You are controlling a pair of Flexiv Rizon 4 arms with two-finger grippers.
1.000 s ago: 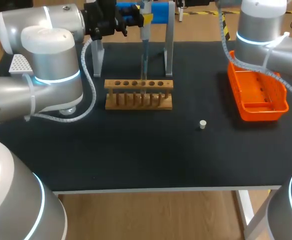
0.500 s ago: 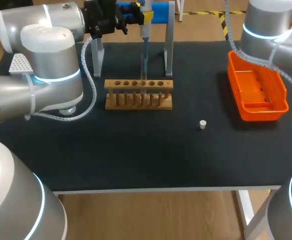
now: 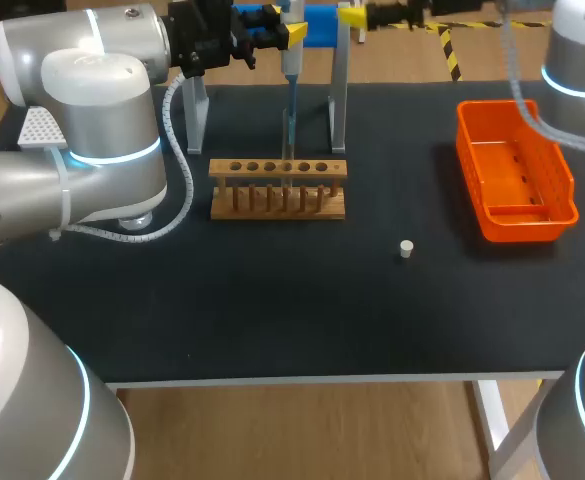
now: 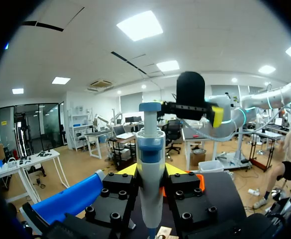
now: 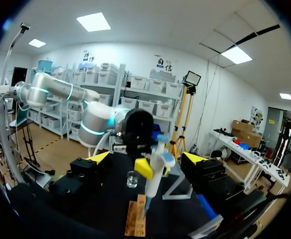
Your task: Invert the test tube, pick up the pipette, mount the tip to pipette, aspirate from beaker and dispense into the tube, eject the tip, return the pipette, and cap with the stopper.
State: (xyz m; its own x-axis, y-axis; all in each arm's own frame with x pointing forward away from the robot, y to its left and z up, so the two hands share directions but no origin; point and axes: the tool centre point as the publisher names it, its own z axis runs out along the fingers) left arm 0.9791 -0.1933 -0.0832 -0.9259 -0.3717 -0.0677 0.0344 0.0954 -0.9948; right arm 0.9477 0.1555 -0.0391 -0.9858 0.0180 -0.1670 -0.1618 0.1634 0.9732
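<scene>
Keeping the pipette (image 3: 290, 70) plumb over the wooden rack (image 3: 278, 188), upper middle of the frame, matters most while the left gripper (image 3: 280, 28) clamps its body. Since the earlier frame, the right arm has drawn back a little; the right gripper (image 5: 145, 159), fingers wide, now faces the pipette.

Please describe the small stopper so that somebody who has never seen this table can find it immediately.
Start at the black table and look between the wooden rack and the orange basket. The stopper lies alone on the bare surface, nearer the front edge than both. It is the only small, pale, round piece there.
</scene>
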